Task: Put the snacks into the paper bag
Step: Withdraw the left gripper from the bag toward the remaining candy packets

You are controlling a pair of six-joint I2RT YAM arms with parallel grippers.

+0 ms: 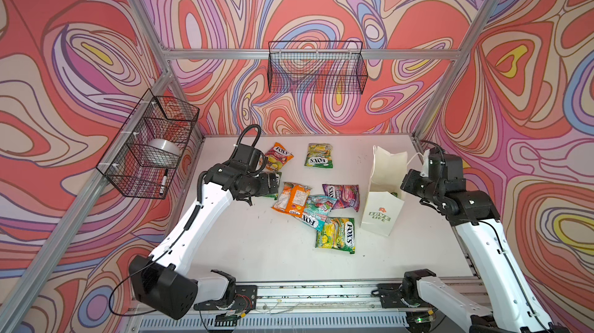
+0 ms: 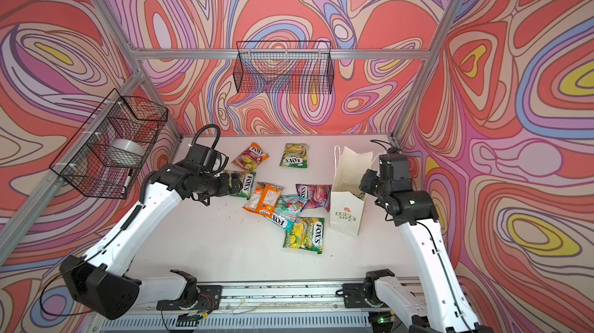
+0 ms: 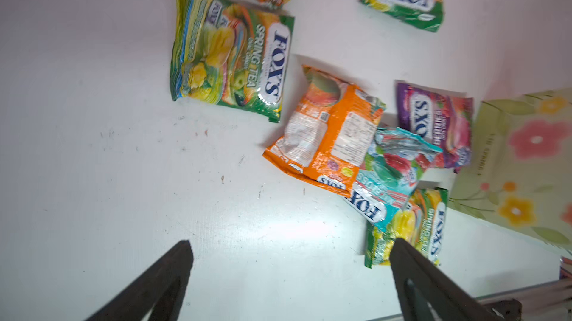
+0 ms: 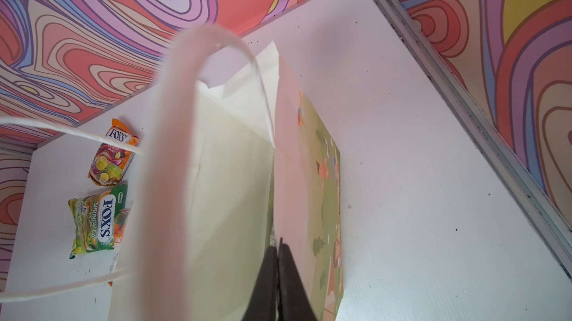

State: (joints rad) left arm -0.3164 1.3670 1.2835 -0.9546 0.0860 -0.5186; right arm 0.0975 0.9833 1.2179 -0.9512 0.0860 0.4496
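Seven snacks lay on the counter, the green packet just ahead of my left gripper, jaws wide and empty; the right gripper, jaws closed, pinched the paper bag by its wall.

The walls swirl coral, lilac, blue and yellow; the desk is white; the paper bag white with green lettering; orange packet, purple packet, teal packet, green-yellow packet; wire baskets black.

Seven glossy plastic FOX'S packets loose on flat white tabletop; white upright paper bag stands right of them.
Mid-table, orange packet, teal packet and purple packet bunched; left gripper over green packet; right gripper at bag's near-right rim.
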